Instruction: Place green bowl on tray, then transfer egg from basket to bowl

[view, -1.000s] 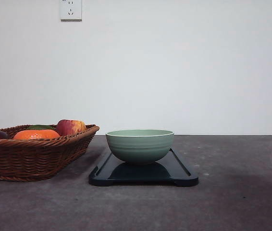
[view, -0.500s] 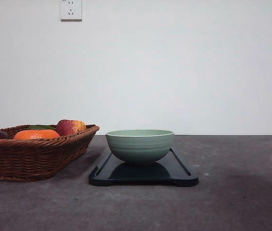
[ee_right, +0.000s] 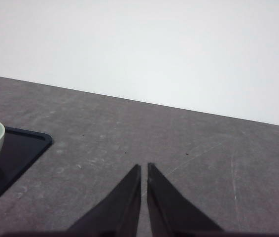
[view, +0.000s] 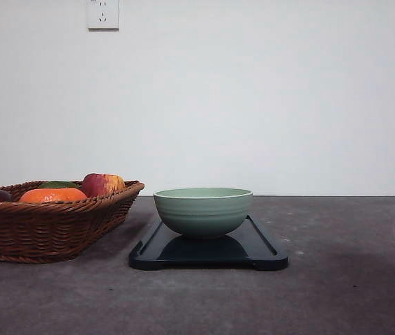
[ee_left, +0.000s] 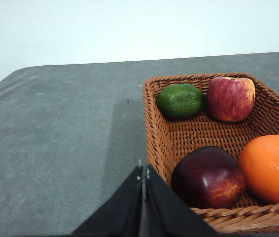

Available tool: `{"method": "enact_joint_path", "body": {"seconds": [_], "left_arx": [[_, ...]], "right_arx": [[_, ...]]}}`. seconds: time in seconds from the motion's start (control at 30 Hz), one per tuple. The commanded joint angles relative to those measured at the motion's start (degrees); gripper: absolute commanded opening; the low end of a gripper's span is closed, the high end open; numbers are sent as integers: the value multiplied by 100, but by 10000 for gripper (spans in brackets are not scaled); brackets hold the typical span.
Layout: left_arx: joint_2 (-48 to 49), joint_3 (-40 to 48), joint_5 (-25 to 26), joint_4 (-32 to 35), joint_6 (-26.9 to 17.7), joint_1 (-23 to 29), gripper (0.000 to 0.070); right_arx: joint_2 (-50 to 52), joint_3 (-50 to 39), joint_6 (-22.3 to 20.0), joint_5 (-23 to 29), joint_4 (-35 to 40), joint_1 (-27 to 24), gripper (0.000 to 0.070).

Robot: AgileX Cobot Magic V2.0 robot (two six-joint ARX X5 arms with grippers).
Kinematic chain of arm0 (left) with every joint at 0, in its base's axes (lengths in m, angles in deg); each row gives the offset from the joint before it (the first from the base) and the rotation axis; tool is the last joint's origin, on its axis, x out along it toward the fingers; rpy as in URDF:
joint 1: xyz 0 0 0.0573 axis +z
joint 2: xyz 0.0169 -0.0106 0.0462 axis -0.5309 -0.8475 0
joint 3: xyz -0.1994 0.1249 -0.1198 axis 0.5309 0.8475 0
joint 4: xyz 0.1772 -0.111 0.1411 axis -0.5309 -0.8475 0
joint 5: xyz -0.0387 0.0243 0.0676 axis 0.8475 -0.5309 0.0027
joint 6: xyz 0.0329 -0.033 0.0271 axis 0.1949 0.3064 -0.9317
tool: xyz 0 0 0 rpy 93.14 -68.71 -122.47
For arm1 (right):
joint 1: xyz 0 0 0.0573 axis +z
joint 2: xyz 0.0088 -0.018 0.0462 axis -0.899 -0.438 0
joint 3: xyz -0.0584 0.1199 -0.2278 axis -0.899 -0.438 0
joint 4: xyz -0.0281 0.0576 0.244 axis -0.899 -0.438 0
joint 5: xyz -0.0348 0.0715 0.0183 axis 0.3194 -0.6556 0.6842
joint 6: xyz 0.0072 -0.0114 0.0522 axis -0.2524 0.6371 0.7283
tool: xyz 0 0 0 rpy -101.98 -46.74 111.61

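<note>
Nothing has moved: green bowl [view: 203,211] sits on tray [view: 208,252] beside basket [view: 51,227]; both grippers [ee_left: 143,170] [ee_right: 144,168] clenched empty, egg unseen.

A pale sage-green, faintly ridged round ceramic bowl [view: 203,211] sits on a dark navy-black flat plastic tray [view: 260,250], beside a brown woven wicker basket [view: 51,230] holding red-yellow apple [view: 102,184], orange fruit [view: 52,195], green lime [ee_left: 180,100] and dark maroon apple [ee_left: 208,177].

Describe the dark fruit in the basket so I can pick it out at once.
Find the wicker basket left of the tray. The dark apple lies beside the orange. It is glossy maroon, darker than the red-yellow apple.
</note>
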Motion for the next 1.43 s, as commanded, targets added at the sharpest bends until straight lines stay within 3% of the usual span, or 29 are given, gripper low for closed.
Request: {"method": "enact_joint_path", "body": {"seconds": [0.0,1.4], "left_arx": [[2,111,-13,59,-55,4,0],[2,111,-13,59,-55,4,0]], "right_arx": [[-2,-22,-24,20,58,0,15],[-2,-22,-24,20,58,0,15]]}}
